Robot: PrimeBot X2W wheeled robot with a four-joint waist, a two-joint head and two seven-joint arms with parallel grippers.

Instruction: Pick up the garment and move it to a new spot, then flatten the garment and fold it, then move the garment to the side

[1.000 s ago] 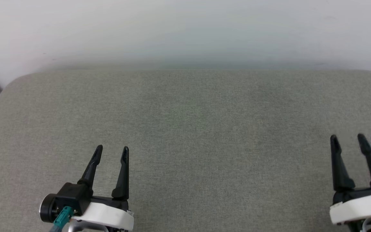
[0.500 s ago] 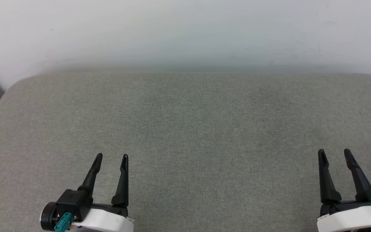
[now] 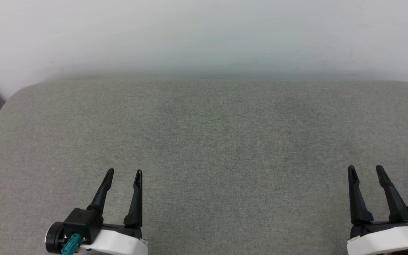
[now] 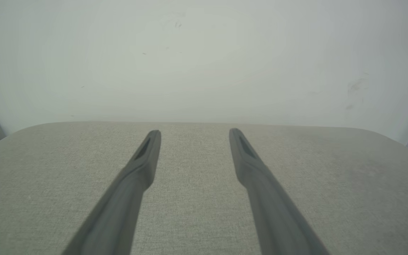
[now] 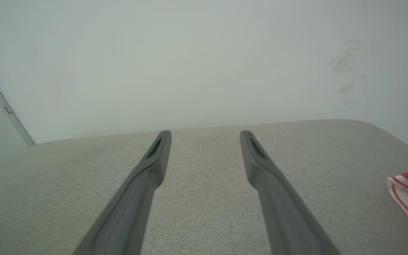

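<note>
A white wall (image 3: 204, 35) stands behind a big grey cushion (image 3: 204, 134), soft and woven, with round corners. My left gripper (image 3: 124, 171) hangs well above the near left part of it. My right gripper (image 3: 365, 167) hangs over the near right part. Both are spread wide with nothing between the fingers, and nothing is held.

The garment (image 5: 407, 193) lies far off to my right. In my right wrist view I see a small piece of it at the edge, red with red-and-white stripes, resting on the cushion. The rest is cut off, so I cannot tell if it is folded neat or lying in a heap.

That fits two stories. The shirt may be waiting there in a bunch to be picked up. Or it may be folded and put to the side, with the job done.

Here is what could go wrong, I think. The shirt is near the side of the cushion, so a bump from my right arm could push it off, or mess up a fold. And since I see so little of it, a grab could catch just the striped trim, and the shirt would hang and drag.
</note>
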